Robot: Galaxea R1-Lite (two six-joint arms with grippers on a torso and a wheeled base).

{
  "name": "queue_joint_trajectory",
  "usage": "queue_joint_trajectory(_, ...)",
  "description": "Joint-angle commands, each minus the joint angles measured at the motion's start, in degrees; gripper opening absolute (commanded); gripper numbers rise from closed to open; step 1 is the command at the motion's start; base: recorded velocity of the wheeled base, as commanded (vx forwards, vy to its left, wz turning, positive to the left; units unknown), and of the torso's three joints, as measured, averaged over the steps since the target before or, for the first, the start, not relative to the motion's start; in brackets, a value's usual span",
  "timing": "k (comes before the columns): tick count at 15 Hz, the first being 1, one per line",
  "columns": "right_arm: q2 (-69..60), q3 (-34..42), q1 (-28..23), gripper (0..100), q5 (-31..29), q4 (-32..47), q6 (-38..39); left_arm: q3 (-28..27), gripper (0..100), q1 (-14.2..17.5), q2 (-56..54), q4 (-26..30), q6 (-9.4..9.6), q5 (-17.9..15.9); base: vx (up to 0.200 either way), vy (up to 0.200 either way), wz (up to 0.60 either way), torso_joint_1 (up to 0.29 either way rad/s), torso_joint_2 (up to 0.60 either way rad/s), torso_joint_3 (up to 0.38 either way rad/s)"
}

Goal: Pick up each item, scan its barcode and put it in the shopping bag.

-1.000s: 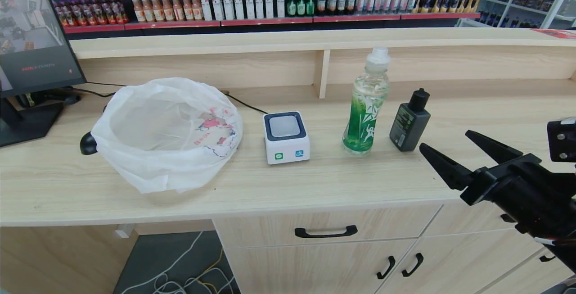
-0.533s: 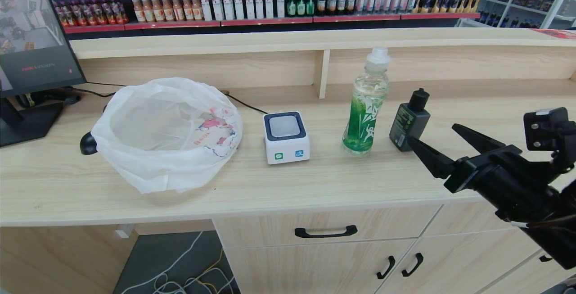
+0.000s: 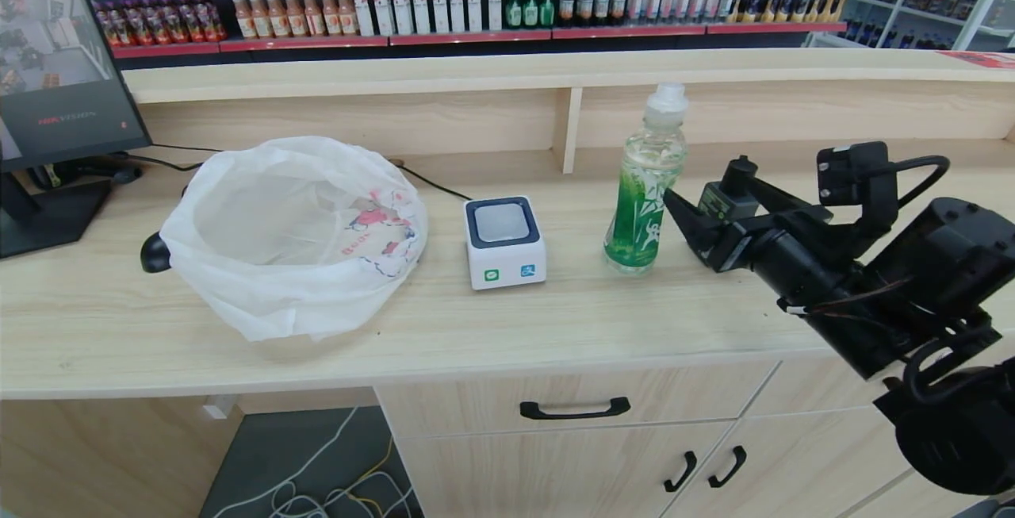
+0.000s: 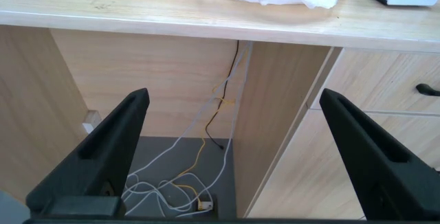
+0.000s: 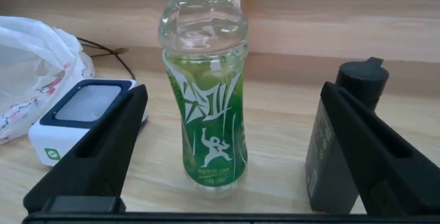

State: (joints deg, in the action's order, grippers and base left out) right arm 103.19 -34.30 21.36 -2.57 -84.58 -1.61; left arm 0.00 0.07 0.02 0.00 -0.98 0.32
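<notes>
A clear bottle with a green label [image 3: 644, 185] stands on the wooden counter [image 3: 555, 320], right of the white scanner cube [image 3: 504, 242]. A small dark bottle [image 3: 720, 199] stands just right of it, partly hidden by my right gripper [image 3: 706, 191]. That gripper is open, level with the two bottles, one fingertip close beside the green bottle. In the right wrist view the green bottle [image 5: 210, 114] stands ahead between the spread fingers of the right gripper [image 5: 234, 93], and the dark bottle [image 5: 344, 148] is by one finger. The white shopping bag [image 3: 293, 232] lies open at the left. My left gripper [image 4: 234, 97] hangs open in front of the counter edge.
A monitor [image 3: 63, 58] stands at the far left with a black mouse [image 3: 155, 255] beside the bag. A raised shelf with a divider [image 3: 567, 129] backs the counter. Drawers with black handles [image 3: 574, 408] sit below, and cables [image 4: 185, 183] lie on the floor.
My right arm has moved forward and to the left, from off the counter's front right to beside the two bottles. Its fingers stay open. Nothing on the counter has shifted.
</notes>
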Motion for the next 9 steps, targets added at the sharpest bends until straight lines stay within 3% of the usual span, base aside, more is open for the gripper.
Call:
queue_joint_trajectory(1, 4.21, -2.79, 0.97, 100, -0.5, 0.03, 0.03, 0.0, 100, 0.01, -0.02, 0.0, -0.08, 0.03, 0.0, 0.0, 0.0, 0.0, 0.0, 0.0)
queue_joint_trajectory(9, 9.13, -8.06, 4.75, 100, -5.07, 0.03, 0.03, 0.0, 100, 0.01, -0.02, 0.0, -0.08, 0.03, 0.0, 0.0, 0.0, 0.0, 0.0, 0.0)
